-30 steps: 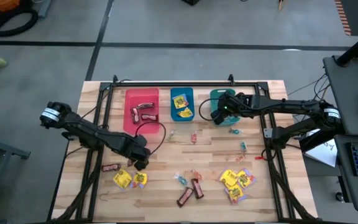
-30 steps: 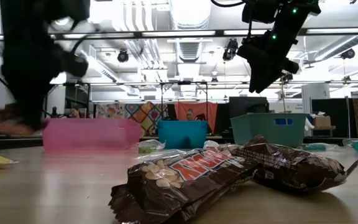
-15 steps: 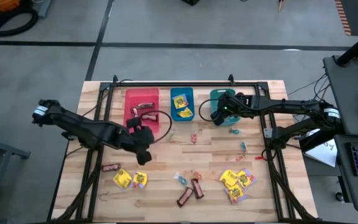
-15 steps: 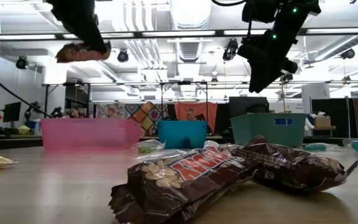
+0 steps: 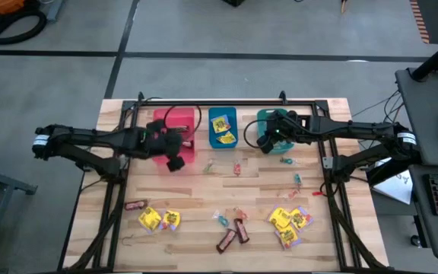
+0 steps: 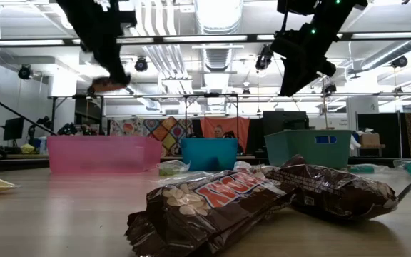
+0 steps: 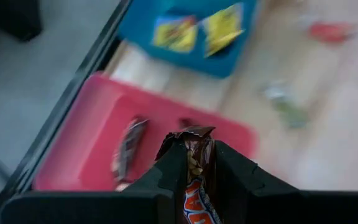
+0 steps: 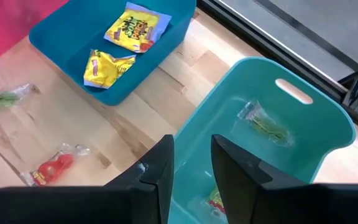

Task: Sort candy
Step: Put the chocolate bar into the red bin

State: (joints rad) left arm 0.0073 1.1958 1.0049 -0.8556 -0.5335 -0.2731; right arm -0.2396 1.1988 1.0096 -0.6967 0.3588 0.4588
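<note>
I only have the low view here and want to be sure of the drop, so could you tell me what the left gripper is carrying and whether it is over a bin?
Observer: The left gripper is shut on a brown-red bar. From above, it sits over the near edge of the red bin.
Operator: Thank you. Does that bin already hold anything?
Observer: Yes, at least one loose bar of the same kind lies inside it.
Operator: And the right gripper, please?
Observer: The right gripper is open and empty over the teal bin, which holds twist-wrapped pieces.
</note>
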